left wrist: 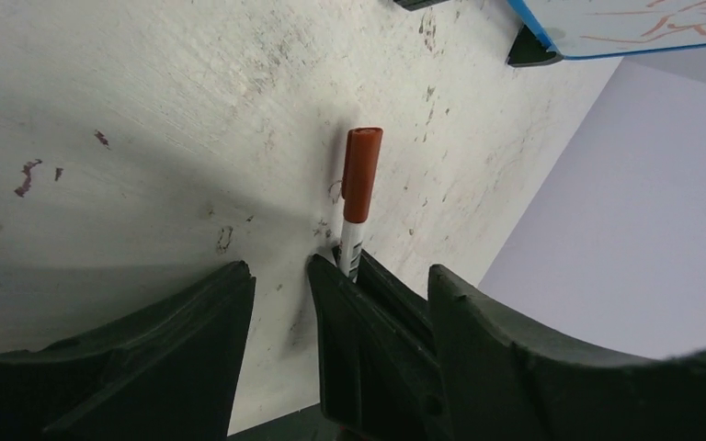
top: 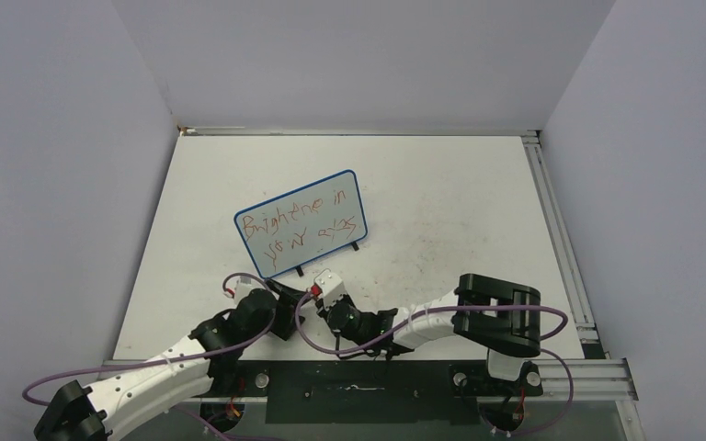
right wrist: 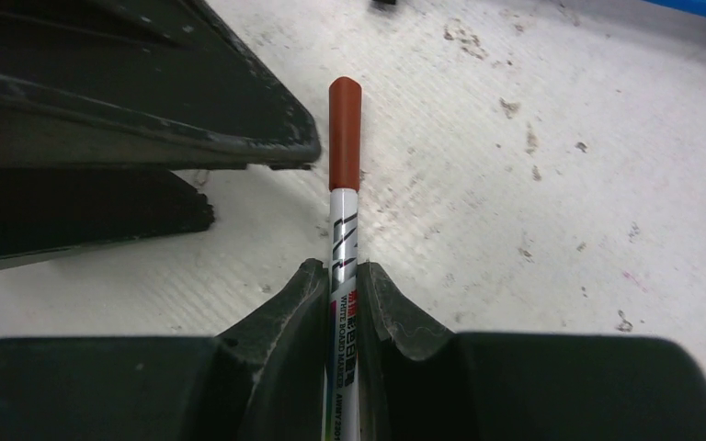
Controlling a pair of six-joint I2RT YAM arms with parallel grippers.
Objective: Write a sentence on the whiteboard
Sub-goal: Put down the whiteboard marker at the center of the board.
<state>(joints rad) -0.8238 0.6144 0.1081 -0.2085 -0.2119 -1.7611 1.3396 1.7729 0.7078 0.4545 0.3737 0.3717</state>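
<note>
The whiteboard [top: 331, 190] stands propped on small black feet on the white worktop [top: 441, 211], left of its middle, its face turned toward the arms. The sentence [top: 299, 227] runs across it in two lines of red handwriting, the upper one reading roughly "Brightene in". The lower line is harder to make out.

Both arms reach in on the near side of the whiteboard, just short of its lower edge. The right gripper [right wrist: 338, 276] has its jaws closed tight on the barrel of a whiteboard marker [right wrist: 342, 230], which points away from the wrist. The marker's red cap [right wrist: 345, 133] is on, and it lies low over the scuffed worktop. Whether it touches the surface cannot be told.

The left gripper [top: 285, 299] sits right beside the capped end, on the side nearer the whiteboard's left corner. Its jaws stand partly open and hold nothing, with one finger's edge just next to the cap.
</note>
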